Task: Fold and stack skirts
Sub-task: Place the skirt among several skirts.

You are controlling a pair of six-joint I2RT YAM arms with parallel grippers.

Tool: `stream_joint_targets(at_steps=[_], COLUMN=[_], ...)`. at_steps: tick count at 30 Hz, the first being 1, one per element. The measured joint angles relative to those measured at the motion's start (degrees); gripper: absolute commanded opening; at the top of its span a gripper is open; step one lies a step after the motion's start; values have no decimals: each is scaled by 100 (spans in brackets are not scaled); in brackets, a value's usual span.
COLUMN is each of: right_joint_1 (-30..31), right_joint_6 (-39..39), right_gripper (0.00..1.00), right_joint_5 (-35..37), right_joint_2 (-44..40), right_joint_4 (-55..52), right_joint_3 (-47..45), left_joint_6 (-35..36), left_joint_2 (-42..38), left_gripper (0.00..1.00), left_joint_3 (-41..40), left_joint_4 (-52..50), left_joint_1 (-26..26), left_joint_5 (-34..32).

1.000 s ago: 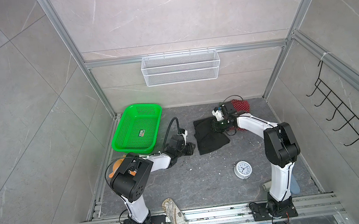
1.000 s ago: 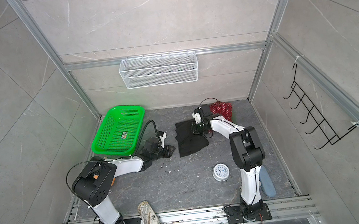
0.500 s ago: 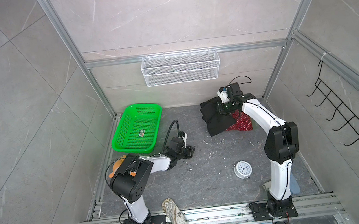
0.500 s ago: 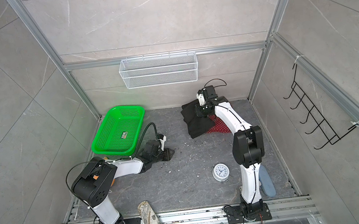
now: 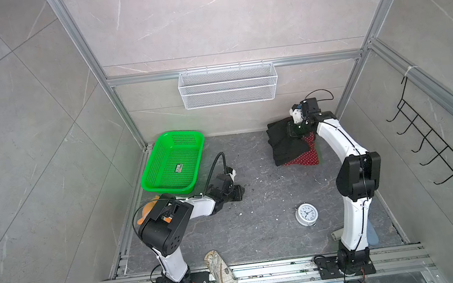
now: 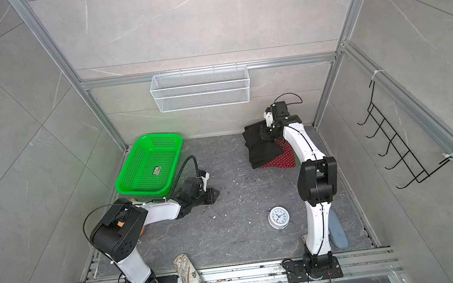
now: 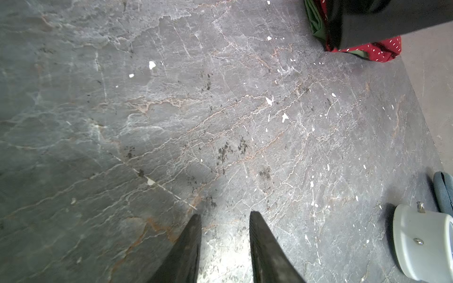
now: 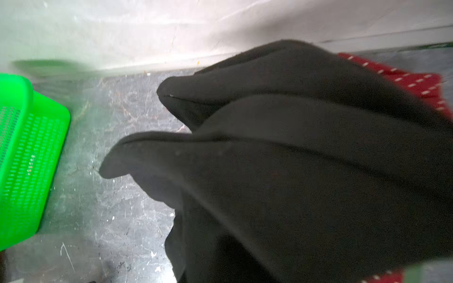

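Cloth first: the black skirt [image 5: 286, 144] hangs bunched from the right gripper [image 5: 295, 130] at about 1 o'clock on the table [image 5: 257, 217]. Its lower part drapes over the red polka-dot skirt [image 5: 307, 156], which peeks out on its 4 o'clock side. The left wrist view shows a strip of the dark green skirt [image 7: 315, 22] beside the red one, so we judge this to be the stack and the black one its top layer. To do this step well, we would lower the black skirt so its folded edges line up over the red one. We would lay it down from the near edge to the far one so no pleat gets trapped, and let go only once the cloth lies flat. The folds in the right wrist view look loose and could spill open. The right gripper's jaws are closed tight, pinching the black skirt's upper edge. The left gripper [image 7: 225, 214] sits low over bare table just off the middle toward 9 o'clock, near the green basket [image 5: 166, 188], its jaws partly apart with nothing between them. A white alarm clock [image 5: 306, 214] stands at about 5 o'clock, well apart from the stack.
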Motion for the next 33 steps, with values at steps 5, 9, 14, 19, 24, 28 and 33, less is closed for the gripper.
stream_joint_targets(at_steps=[5,9,14,19,24,28,33], right_joint_1=[-262,-376,-481,-560,-605,-640,-710], right_joint_6=[2,2,-4,-28,-52,-66,-59], right_gripper=[0,0,0,0,0,0,10], right_joint_5=[-192,-258,-269,-166,37,201,313], right_joint_2=[9,109,435,804,1106,1300,1425], right_joint_4=[2,2,-4,-26,-20,-20,-15], right_joint_3=[39,90,245,391,509,614,645], left_joint_6=[0,-4,-17,-24,-59,-61,-63], left_joint_2=[0,2,11,15,22,33,92], left_gripper=[36,36,36,36,36,36,36], left_joint_3=[-26,-31,-31,-31,-31,-31,0], left_joint_4=[-2,0,0,-2,-4,-35,-70], left_joint_1=[0,0,0,0,0,-11,-24], left_joint_5=[-7,-4,-4,-4,-2,0,13])
